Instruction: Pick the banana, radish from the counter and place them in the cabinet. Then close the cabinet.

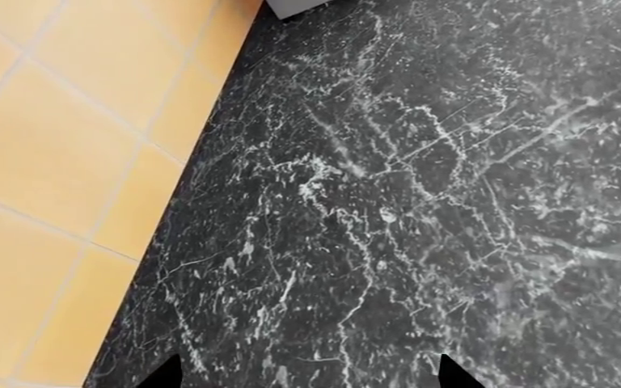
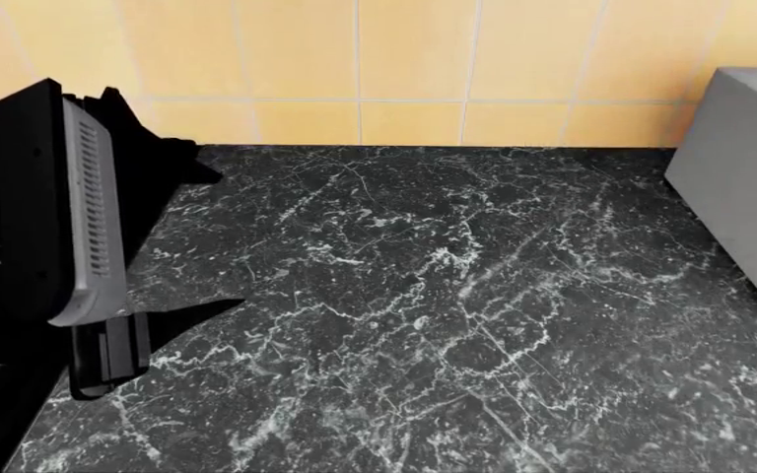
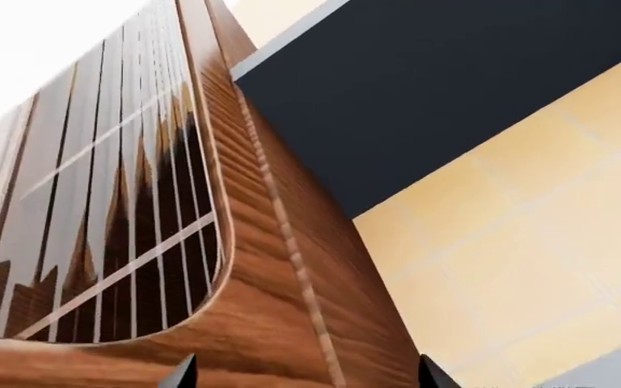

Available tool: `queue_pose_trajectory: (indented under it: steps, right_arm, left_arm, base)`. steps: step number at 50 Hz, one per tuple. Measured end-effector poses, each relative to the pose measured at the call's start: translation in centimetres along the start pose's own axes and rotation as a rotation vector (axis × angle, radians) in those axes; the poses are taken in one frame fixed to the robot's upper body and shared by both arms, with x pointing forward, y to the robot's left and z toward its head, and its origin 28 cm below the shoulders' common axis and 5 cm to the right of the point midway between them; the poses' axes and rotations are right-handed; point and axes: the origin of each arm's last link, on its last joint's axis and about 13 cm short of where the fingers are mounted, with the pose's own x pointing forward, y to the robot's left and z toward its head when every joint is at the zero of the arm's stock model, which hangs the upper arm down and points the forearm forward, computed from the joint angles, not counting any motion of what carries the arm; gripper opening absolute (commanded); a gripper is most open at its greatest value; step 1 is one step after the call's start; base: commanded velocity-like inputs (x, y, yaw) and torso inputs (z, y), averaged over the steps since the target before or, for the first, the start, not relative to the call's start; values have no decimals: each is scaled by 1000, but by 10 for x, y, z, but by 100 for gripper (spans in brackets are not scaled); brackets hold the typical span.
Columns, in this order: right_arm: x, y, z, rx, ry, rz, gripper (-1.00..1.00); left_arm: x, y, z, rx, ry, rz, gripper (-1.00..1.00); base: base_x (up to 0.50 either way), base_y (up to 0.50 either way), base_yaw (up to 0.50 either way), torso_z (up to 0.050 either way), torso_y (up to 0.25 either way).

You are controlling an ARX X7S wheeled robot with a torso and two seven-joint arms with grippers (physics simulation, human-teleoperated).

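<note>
Neither the banana nor the radish shows in any view. The dark marble counter point(image 2: 457, 296) fills the head view, with bare slab in the part I see. My left gripper point(image 1: 310, 373) hangs open above the counter point(image 1: 419, 210) near the tiled wall, and nothing lies between its fingertips point(image 1: 171, 373). The left arm point(image 2: 90, 246) rises at the head view's left edge. My right gripper point(image 3: 308, 376) is open and empty, raised close to the wooden cabinet point(image 3: 278, 307). The cabinet's slatted glass door point(image 3: 106, 234) faces the camera; I cannot tell whether it stands open.
A grey toaster point(image 2: 747, 187) stands on the counter at the right, and its corner point(image 1: 294, 6) shows in the left wrist view. Orange tiled wall point(image 2: 418, 69) backs the counter. A dark panel point(image 3: 451, 97) lies beside the cabinet.
</note>
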Motion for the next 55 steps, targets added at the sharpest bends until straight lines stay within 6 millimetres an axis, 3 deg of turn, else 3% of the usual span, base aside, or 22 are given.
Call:
queue_pose_trajectory:
  steps: [28, 55]
  right_arm:
    - [29, 38, -28, -151, 99, 117, 100]
    - [55, 52, -57, -510, 109, 171, 100]
  left_arm:
    - [-2, -1, -2, -6, -4, 9, 100]
    - [-2, -2, -6, -13, -8, 12, 100]
  base:
    - [3, 3, 4, 2, -1]
    - [4, 3, 5, 1, -5]
